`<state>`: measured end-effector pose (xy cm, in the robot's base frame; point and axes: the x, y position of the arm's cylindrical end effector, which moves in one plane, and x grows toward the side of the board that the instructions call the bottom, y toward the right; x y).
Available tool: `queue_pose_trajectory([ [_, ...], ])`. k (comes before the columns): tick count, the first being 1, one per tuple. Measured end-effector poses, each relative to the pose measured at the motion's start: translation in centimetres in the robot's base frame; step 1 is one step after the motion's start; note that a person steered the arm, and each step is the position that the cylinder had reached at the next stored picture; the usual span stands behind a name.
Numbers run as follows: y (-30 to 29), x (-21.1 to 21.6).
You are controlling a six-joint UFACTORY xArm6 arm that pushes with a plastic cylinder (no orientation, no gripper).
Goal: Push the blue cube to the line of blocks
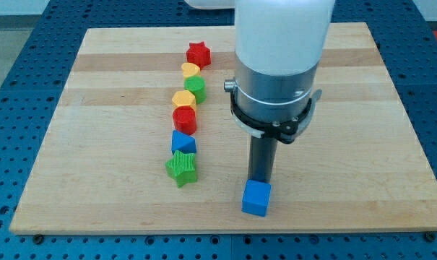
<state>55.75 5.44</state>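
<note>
1. Gripperless, with no jaws to spread or pinch, the arm poises my tip point(259, 179) against the top edge of the blue cube point(256, 197), near the wooden board point(348, 180)'s bottom edge.
2. Well to the view's left, the line runs from red star point(198, 53) down to green star point(182, 167).
3. Placed behind the cube, not to its right, the tip looks poorly set for a leftward push.

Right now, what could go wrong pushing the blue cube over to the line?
My tip sits at the top side of the blue cube, so pushing from here likely sends it toward the nearby bottom board edge, not left. A hard leftward push could knock the green star out of line.
</note>
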Motion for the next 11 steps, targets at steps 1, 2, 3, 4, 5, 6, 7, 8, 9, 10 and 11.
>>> queue_pose_trajectory([
  [1, 8.2, -0.3],
  [2, 9.4, 3.1],
  [3, 4.7, 2.9],
  [4, 1.0, 2.2],
  [5, 1.0, 3.9],
  [6, -0.7, 5.1],
  [7, -2.2, 5.1],
  [8, 0.6, 4.2],
  [9, 0.5, 3.4],
  [10, -0.5, 3.2],
  [11, -3.9, 3.2],
])
